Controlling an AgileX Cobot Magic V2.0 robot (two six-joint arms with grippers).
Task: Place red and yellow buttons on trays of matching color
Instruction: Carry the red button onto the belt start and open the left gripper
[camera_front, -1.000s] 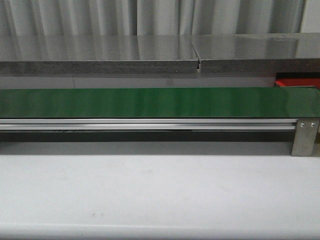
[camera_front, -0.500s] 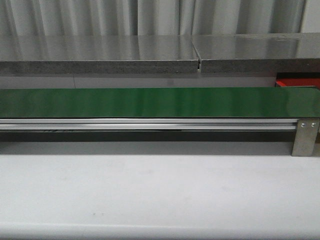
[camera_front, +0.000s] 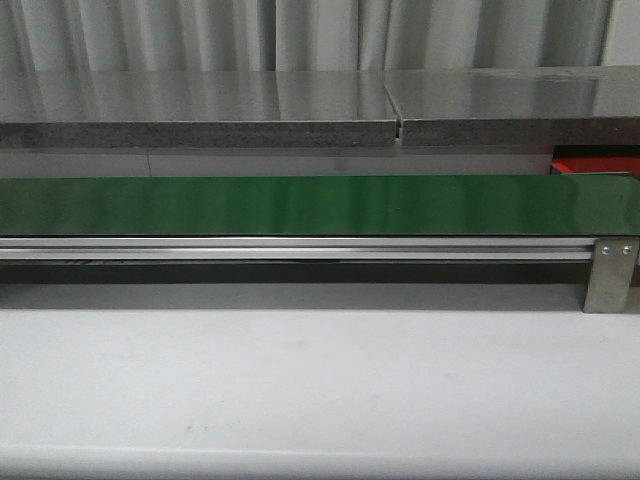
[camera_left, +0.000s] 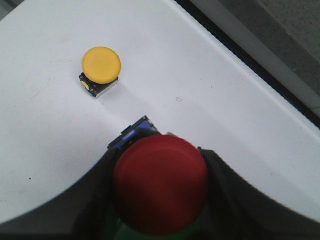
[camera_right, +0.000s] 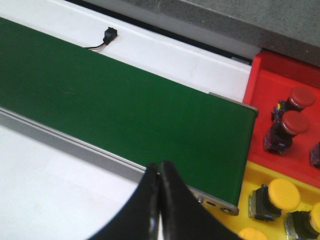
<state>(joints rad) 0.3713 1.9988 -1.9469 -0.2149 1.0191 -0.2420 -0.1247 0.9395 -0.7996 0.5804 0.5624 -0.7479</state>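
Left gripper (camera_left: 159, 210) pinches red button (camera_left: 160, 185) between both fingers above white table (camera_left: 210, 90); cap faces wrist camera, stem axis running away toward table. Yellow button (camera_left: 101, 65) stands upright on table, apart. Right gripper (camera_right: 160, 187) pressed together, empty, over green conveyor belt (camera_right: 125, 105) edge, near red tray (camera_right: 280, 80) and yellow tray (camera_right: 255, 175), each holding matching buttons.

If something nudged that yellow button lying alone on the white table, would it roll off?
Probably not: the yellow button rests on a squarish base, so it should slide instead. Its wide domed cap overhangs that base, so a high push might tip it. It looks rigid and light.
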